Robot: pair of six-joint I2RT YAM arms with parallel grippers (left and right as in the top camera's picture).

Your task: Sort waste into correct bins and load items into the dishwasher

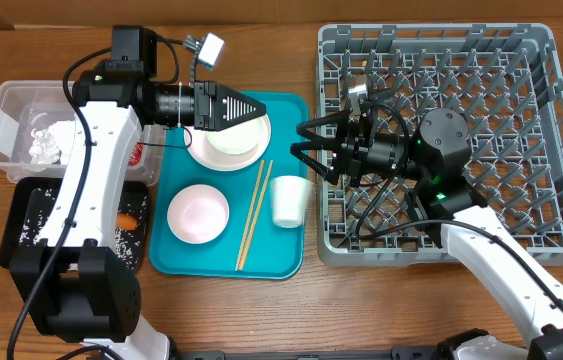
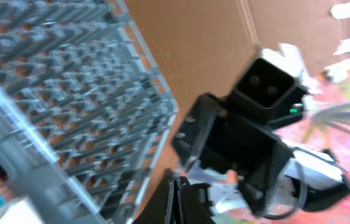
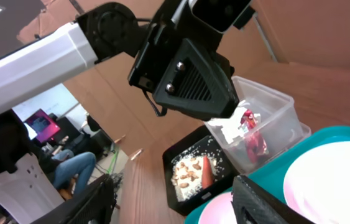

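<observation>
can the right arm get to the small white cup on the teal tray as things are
Probably yes. The right gripper hangs open near the small white cup, nothing between them. The light wooden chopsticks lie on its far side; the left gripper is over the round white plate.

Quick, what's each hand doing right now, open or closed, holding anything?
Left hand: closed, nothing visibly held.
Right hand: open, empty.

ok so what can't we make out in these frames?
Overhead: the left arm covers much of the black tray and most of the red wrapper.
Overhead: the left gripper overlaps the white dish; plate or bowl unclear.
Left wrist: motion blur; own fingers cut off at the bottom edge.
Right wrist: cup not in frame.
</observation>
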